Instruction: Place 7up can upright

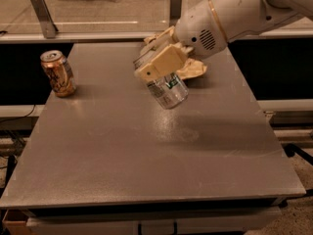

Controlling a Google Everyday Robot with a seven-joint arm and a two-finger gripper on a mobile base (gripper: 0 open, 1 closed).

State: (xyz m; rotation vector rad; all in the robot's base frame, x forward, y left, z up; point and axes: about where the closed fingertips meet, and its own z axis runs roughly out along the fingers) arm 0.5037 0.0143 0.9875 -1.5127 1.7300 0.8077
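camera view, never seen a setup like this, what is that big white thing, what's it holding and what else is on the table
There is one picture of this moment, from a single camera looking down on a grey table.

The big white shape coming in from the upper right is a robot arm. At its end is the gripper, a tan two-finger clamp. It is shut on the 7up can, a silvery can with green lettering. The can is held tilted in the air above the table, and the job is to set it down upright.

An orange-gold can stands upright near the table's left edge, well apart from the arm. Behind the gripper lies a crumpled tan thing; I cannot tell what it is.
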